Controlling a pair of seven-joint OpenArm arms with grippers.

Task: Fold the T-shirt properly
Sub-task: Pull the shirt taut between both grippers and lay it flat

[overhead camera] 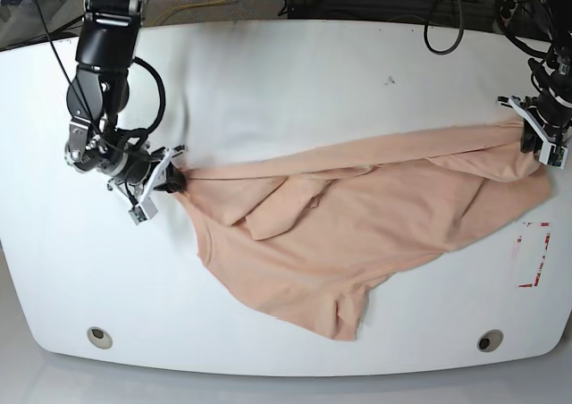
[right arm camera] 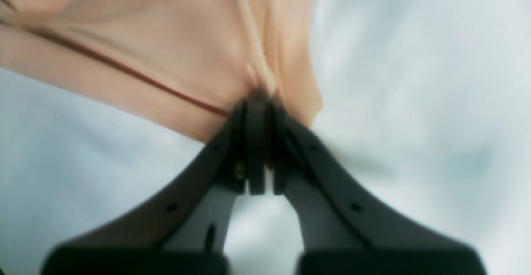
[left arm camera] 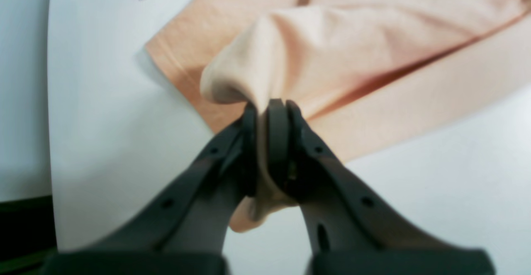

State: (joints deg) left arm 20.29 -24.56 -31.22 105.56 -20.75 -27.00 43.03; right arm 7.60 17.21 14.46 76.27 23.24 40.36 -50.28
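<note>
- Left wrist: the left gripper (left arm camera: 267,105) pinches a bunched fold of the T-shirt (left arm camera: 352,51); soft, light cloth.
- Right wrist: the right gripper (right arm camera: 259,103) is clenched on a hem edge.
- Base: the shirt sags across the table (overhead camera: 286,73), stretched between both grippers; corners suit gripping best.

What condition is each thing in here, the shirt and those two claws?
T-shirt: stretched out between the two arms, wrinkled, partly doubled over, not yet neatly folded.
Left gripper: shut, pinching a bunch of the shirt's fabric.
Right gripper: shut, pinching the shirt's other end.
Table: white, with the shirt lying across it.
</note>
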